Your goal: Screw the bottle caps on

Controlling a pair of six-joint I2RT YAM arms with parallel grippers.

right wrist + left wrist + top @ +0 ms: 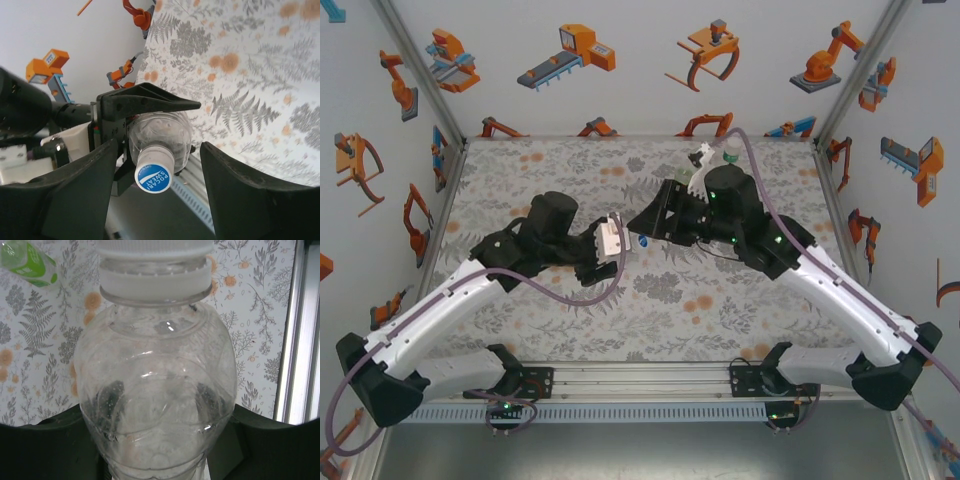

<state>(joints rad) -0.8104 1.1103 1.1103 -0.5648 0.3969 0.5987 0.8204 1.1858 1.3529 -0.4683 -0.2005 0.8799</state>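
Observation:
My left gripper is shut on a clear bottle and holds it on its side above the middle of the table. Its dark fingers show through the plastic on both sides. A white cap sits on the bottle's neck; in the right wrist view its blue printed top faces the camera. My right gripper is open. Its two fingers stand either side of the cap, clear of it. In the top view the right gripper meets the bottle's cap end from the right.
At the back of the table, behind the right arm, stand a short green bottle and a small clear bottle. The green bottle also shows in the left wrist view. An aluminium frame post and the enclosure walls bound the table.

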